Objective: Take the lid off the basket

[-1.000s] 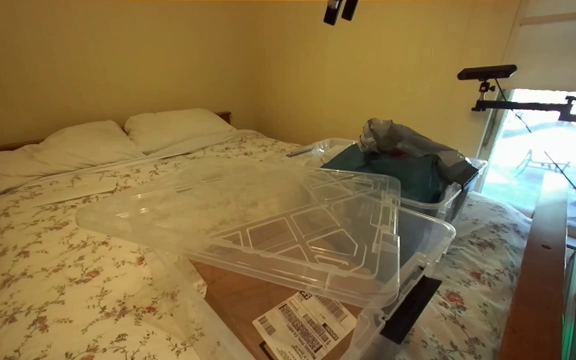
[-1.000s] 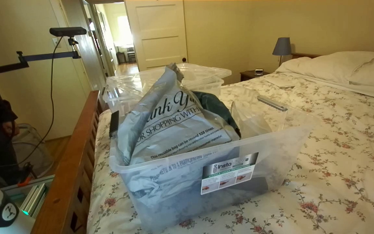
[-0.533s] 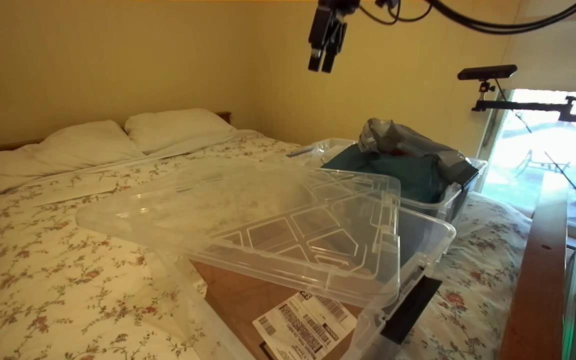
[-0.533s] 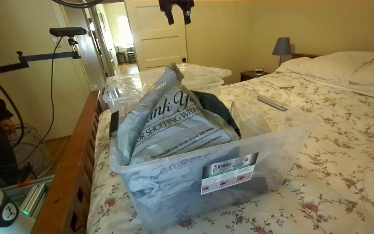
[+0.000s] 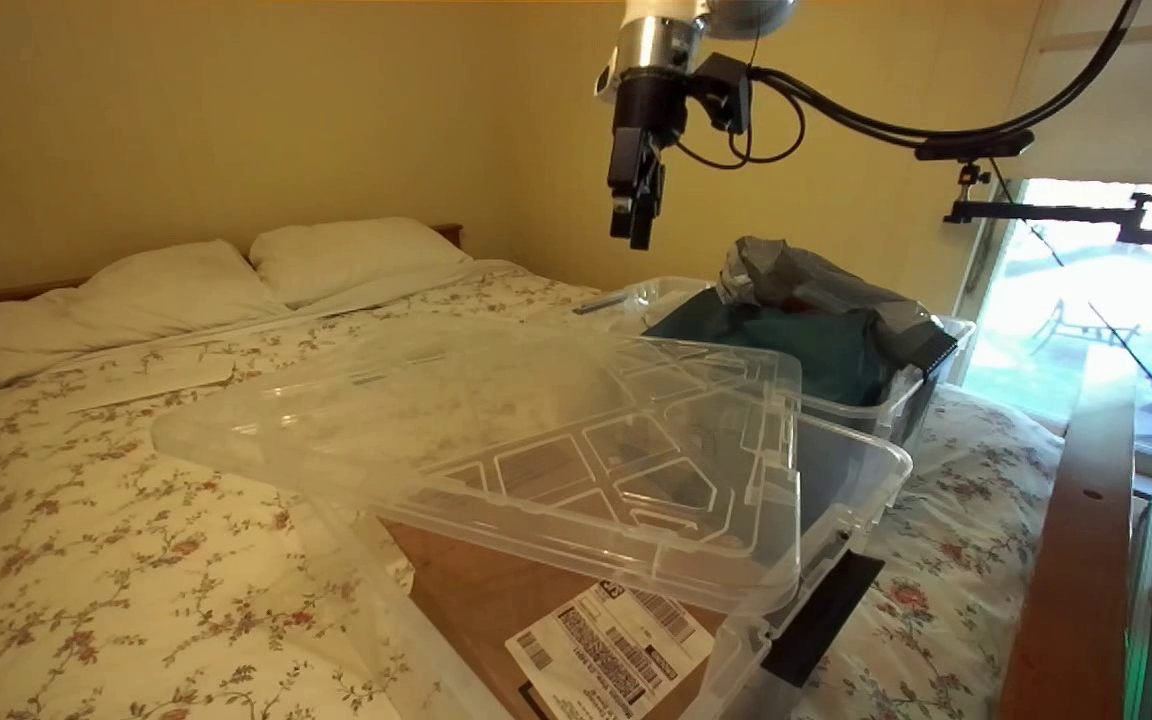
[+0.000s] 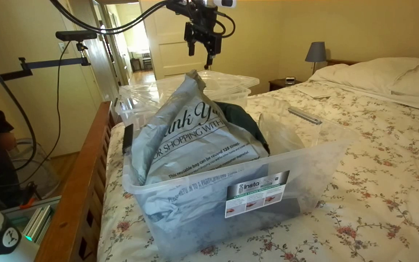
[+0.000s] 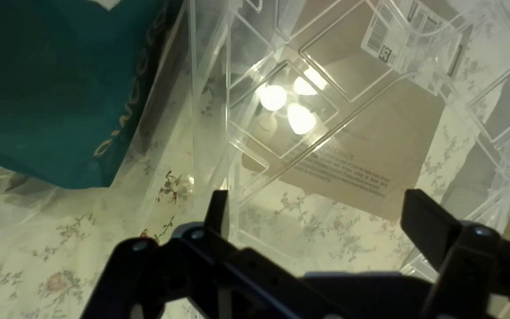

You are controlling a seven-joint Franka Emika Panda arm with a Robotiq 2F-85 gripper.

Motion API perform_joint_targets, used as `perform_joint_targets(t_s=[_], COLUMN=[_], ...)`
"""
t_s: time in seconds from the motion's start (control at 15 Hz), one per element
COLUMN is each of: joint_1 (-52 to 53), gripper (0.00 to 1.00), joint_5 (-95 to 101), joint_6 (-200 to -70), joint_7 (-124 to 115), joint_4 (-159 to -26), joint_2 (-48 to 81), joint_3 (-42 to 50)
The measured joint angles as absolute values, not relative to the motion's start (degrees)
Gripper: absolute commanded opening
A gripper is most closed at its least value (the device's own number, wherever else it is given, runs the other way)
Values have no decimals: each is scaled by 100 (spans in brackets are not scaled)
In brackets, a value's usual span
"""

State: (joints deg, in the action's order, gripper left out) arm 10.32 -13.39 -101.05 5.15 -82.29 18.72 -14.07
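Observation:
The transparent lid (image 5: 626, 470) with its X-shaped ribs lies askew across the top of the basket, a clear deep tub (image 5: 876, 470). One corner of the tub, by a black handle (image 5: 824, 620), is uncovered. In an exterior view the lid (image 6: 231, 78) and the basket (image 6: 133, 105) stand behind another tub, partly hidden by a bag. My gripper (image 5: 630, 235) hangs above the lid, fingers down, apart from it; it also shows in an exterior view (image 6: 199, 60). In the wrist view the gripper (image 7: 317, 197) is wide open and empty, with the lid (image 7: 281, 157) below.
A brown cardboard box (image 5: 496, 580) with a white label sits inside the basket. Beside the basket stands another clear tub (image 6: 322, 153), holding a grey bag (image 6: 202, 145) and a teal bag (image 7: 51, 88). A wooden footboard (image 6: 75, 174) runs along the bed. A camera (image 6: 75, 35) stands on an arm.
My gripper has come down into both exterior views from above, toward the lid, and has turned a little. The lid, the basket and the other tub have not moved.

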Motion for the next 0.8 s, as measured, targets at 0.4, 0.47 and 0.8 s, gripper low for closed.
perform_joint_targets(t_s=[0.4,0.47,0.8], joint_1=[1015,950,256], gripper=[100,100,100], joint_5=[-1487,-1681,-2601], joint_6=[-10055,-9992,-9316], joint_7=[517,572,1348], joint_4=[-8223,-8217,-7908], joint_2=[1976,2059,2874], joint_3=[-1383,-1365,-1235])
